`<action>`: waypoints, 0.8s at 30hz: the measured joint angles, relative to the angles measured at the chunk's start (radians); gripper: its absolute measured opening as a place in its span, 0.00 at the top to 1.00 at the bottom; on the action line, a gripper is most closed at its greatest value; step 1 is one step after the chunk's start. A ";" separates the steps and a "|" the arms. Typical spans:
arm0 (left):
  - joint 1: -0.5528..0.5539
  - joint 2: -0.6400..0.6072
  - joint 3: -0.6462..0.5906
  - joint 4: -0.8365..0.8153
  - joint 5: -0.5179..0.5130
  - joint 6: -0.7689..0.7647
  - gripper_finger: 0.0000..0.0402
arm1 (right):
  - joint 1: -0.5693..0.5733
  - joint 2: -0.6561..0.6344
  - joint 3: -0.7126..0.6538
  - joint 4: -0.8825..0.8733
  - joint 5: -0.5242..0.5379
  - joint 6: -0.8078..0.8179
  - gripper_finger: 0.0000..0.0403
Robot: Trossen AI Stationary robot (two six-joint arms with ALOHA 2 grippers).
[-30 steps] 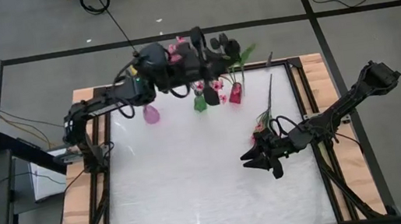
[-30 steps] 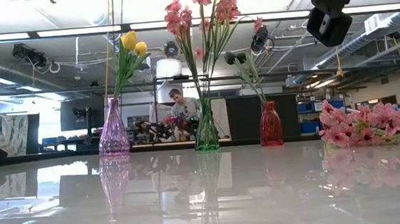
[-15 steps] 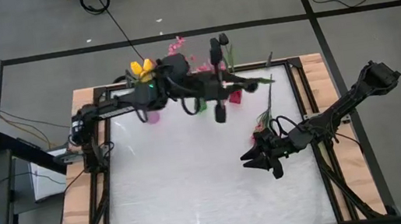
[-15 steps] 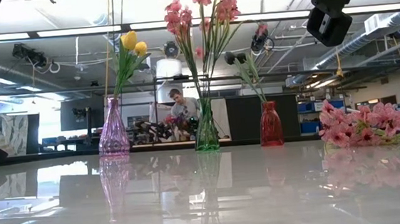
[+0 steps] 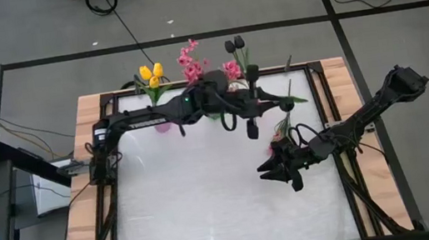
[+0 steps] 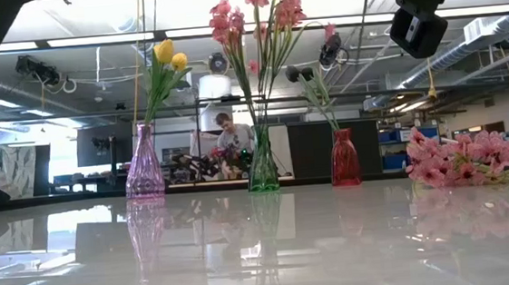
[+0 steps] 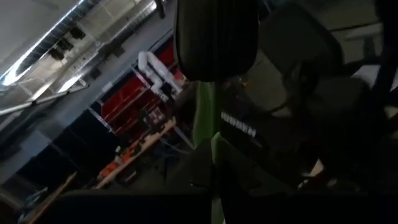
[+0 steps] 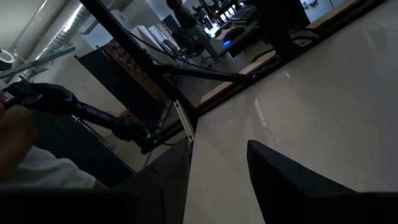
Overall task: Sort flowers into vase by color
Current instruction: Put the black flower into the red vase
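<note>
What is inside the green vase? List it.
The green vase holds tall sprays of pink blossoms on green stems. The stem ends inside the glass cannot be made out.

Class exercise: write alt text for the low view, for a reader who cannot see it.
Three glass vases stand in a row on a glossy table: a purple vase with yellow tulips, a green vase with pink sprays, a red vase with dark tulips. Loose pink blossoms lie right.

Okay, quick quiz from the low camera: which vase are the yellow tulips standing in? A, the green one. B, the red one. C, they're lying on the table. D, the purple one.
D: the yellow tulips stand upright in the purple vase, while the green vase holds pink blossoms and the red vase holds dark tulips.
</note>
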 joint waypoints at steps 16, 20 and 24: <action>0.050 0.080 0.001 0.021 -0.055 0.050 0.96 | 0.000 0.000 0.000 0.014 0.000 0.000 0.57; 0.063 0.099 0.001 0.026 -0.055 0.050 0.96 | 0.000 0.000 0.000 0.021 0.000 0.000 0.57; 0.077 0.117 0.001 0.032 -0.062 0.051 0.96 | 0.000 0.000 0.000 0.016 0.000 0.000 0.57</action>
